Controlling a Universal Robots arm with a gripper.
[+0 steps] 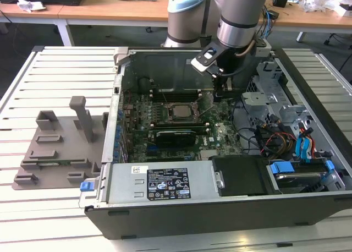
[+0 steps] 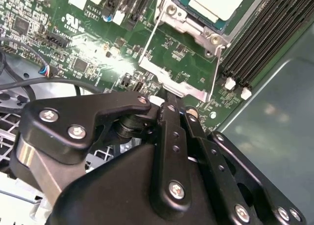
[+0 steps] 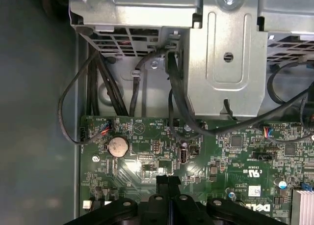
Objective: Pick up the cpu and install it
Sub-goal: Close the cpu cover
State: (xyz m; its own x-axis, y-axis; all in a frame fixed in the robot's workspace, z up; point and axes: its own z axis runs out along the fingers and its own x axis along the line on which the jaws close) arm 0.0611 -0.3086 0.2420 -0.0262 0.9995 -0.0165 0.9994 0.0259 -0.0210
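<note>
fig. 1. a universal robots arm reaches into an open computer case [image 1: 165, 183]. the case is laid on its side on a slatted table [image 1: 55, 70], so that the motherboard [image 3: 221, 151] faces up toward the arm. the cpu [image 2: 216, 1] lies flat in its socket, enclosed by the socket's metal frame [image 2: 194, 31] and just beside the memory slots [image 2: 265, 33]. in the exterior view the cpu [image 1: 179, 111] sits near the middle of the board.

the gripper [image 2: 169, 103] carries nothing. its 2 fingers [image 2: 168, 131] are pressed together with no gap, making 1 narrow tip. that tip lies at a bright metal tab [image 2: 174, 86] on the end of the wire lever that runs out from the frame; whether they touch cannot be told.

judged from this, closed fingers suit pushing on a lever rather than gripping a chip. the cpu appears already seated, and the work concerns its retention. whether the frame is latched cannot be told. a grey tray [image 1: 55, 153] stands on the table at the exterior view's left, well apart from the gripper.
</note>
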